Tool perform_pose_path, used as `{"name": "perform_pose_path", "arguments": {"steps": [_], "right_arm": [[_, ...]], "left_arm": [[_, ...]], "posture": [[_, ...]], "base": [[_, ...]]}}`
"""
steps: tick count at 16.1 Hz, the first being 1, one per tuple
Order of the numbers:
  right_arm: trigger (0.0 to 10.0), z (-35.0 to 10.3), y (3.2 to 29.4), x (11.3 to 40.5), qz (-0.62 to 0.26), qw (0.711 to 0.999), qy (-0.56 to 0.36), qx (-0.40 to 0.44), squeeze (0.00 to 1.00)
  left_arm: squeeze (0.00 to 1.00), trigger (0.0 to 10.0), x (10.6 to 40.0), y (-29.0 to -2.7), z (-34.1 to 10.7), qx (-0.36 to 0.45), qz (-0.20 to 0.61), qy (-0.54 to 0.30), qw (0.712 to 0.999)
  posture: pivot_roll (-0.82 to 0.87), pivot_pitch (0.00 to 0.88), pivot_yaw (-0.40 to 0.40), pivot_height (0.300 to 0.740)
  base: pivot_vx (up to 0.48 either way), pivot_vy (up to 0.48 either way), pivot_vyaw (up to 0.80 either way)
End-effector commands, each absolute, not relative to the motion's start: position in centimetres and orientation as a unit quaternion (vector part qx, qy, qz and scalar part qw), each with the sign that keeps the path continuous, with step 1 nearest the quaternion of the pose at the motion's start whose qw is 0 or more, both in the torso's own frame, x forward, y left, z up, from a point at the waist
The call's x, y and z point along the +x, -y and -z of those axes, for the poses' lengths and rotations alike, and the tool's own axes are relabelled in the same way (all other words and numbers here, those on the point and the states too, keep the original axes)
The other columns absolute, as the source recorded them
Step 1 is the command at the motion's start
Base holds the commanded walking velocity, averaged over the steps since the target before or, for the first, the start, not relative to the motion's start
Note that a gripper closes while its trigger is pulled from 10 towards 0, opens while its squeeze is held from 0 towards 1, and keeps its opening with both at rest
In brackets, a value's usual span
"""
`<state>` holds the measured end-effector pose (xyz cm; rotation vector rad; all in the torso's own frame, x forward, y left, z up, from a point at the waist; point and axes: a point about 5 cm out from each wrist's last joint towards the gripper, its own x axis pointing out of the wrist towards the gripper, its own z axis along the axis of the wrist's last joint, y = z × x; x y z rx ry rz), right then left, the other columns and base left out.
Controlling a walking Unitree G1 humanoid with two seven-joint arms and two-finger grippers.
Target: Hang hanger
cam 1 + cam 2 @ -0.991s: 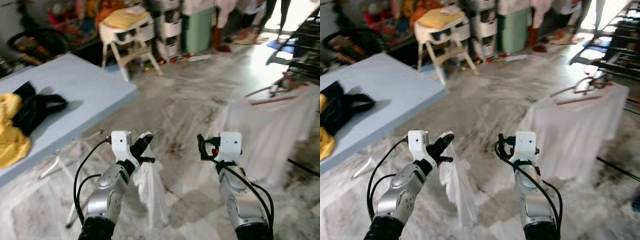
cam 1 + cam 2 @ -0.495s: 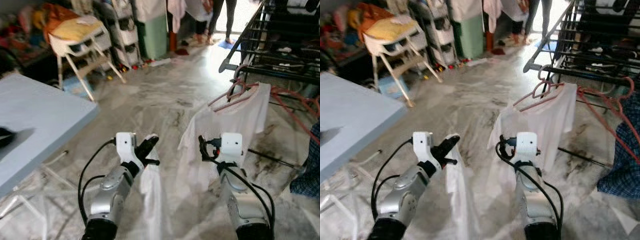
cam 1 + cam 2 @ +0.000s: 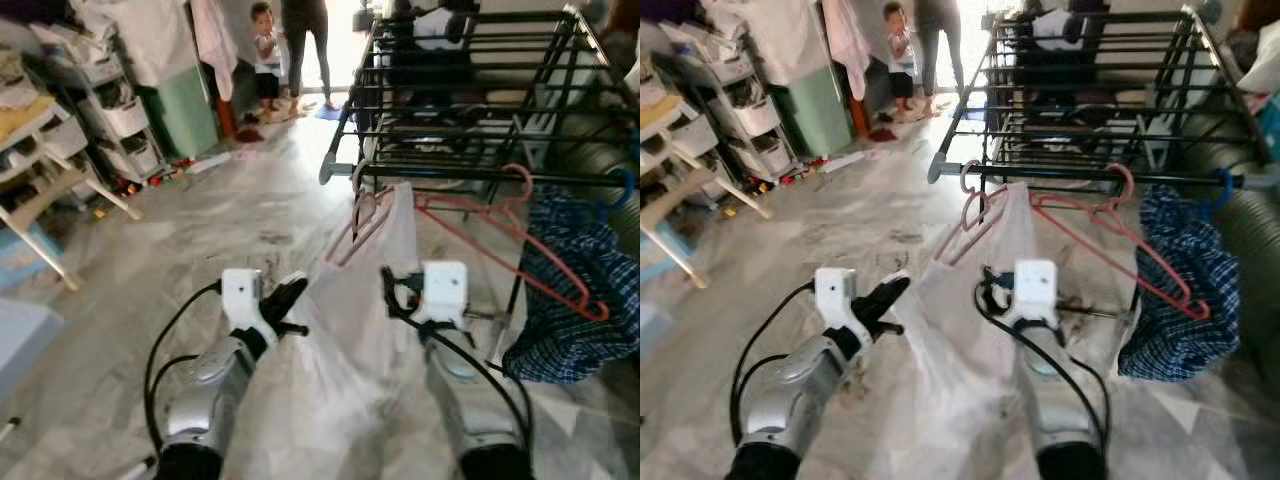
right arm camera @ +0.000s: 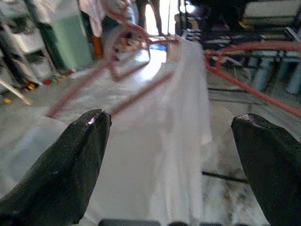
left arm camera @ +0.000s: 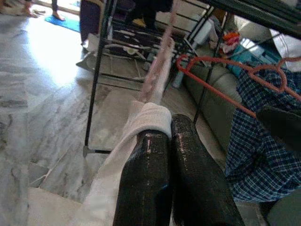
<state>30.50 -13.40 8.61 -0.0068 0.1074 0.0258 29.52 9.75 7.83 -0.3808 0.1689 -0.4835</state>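
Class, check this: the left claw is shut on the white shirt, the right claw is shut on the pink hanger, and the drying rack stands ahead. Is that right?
Not quite. The right claw is open, its fingers apart with the pink hanger beyond them, as the right wrist view shows. The left claw is indeed shut on the white shirt, and the drying rack stands ahead.

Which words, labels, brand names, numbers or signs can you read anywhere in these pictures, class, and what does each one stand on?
None can be read.
White plastic storage drawers: no label legible.
White housing of the right end effector: no lettering legible.
Pale green cabinet: no marking legible.
Black metal drying rack: no sign visible.
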Motion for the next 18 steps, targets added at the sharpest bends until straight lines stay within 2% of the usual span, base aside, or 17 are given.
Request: {"name": "perform_pose_path", "arguments": {"steps": [1,7,18], "right_arm": [[10.0,-8.71,13.83,30.49,-0.002,0.999,-0.05,-0.005,0.0],[10.0,-9.1,14.17,30.54,0.013,0.998,-0.034,-0.045,0.0],[10.0,-9.04,14.69,30.6,0.033,0.999,-0.036,-0.017,0.0]], "left_arm": [[0.0,10.0,29.47,-9.61,-8.08,-0.192,0.244,-0.081,0.947],[0.0,10.0,29.4,-9.8,-8.34,-0.194,0.244,-0.086,0.946],[0.0,10.0,29.07,-9.86,-8.34,-0.19,0.254,-0.095,0.943]], "posture": [[-0.14,0.0,0.121,0.74],[-0.14,0.0,0.126,0.74],[-0.13,0.0,0.137,0.74]], "base": [[0.0,0.0,0.0],[0.0,0.0,0.0],[0.0,0.0,-0.05]]}}
